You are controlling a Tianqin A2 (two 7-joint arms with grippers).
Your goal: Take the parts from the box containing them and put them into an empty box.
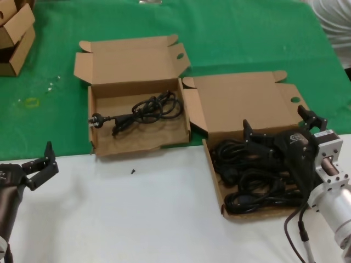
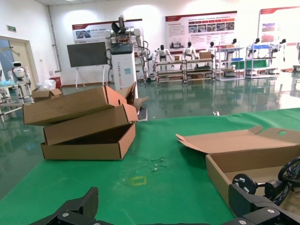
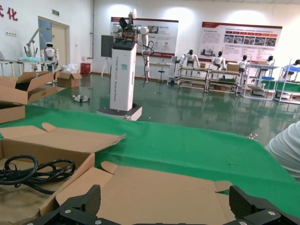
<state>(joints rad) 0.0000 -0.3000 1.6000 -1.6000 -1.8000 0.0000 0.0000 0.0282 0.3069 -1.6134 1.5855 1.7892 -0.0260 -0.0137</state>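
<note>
The head camera looks steeply down at the desk [image 1: 137,219] from above; both wrist cameras sit low, facing far across it, sharing the left box [image 1: 137,118] [image 2: 243,168] [image 3: 28,187].

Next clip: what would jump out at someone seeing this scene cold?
Two open cardboard boxes sit side by side where the green cloth meets the white table. The right box holds a heap of black cords, with the open right gripper hovering over it. The left box holds one cord, while the open left gripper waits near the white table's left edge.
</note>
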